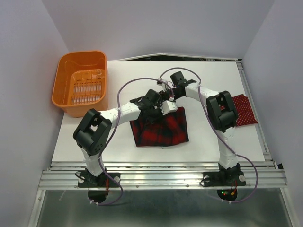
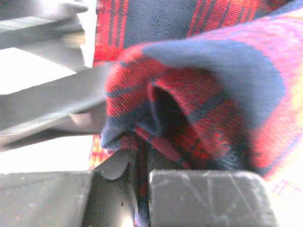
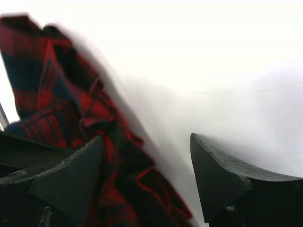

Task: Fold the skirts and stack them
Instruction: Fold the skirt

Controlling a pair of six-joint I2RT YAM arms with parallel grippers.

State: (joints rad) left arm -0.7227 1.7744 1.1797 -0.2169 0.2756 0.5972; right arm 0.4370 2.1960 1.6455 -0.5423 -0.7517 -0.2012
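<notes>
The plaid skirt (image 1: pixel 161 128) lies in the middle of the white table, its far edge lifted and bunched. My left gripper (image 1: pixel 163 111) is shut on that far edge; in the left wrist view a fold of plaid cloth (image 2: pixel 199 94) is pinched between the jaws of the gripper (image 2: pixel 142 177). My right gripper (image 1: pixel 166 94) hovers just behind it, open and empty; in the right wrist view the gripper (image 3: pixel 147 146) has the plaid cloth (image 3: pixel 57 104) beside its left finger (image 3: pixel 71 175). The dark red polka-dot skirt (image 1: pixel 244 109) lies at the table's right edge, partly hidden behind the right arm.
An orange plastic basket (image 1: pixel 66 85) stands at the far left corner. Both arms cross over the table's middle. The white table top (image 1: pixel 213 137) ends at a metal rail along the near edge.
</notes>
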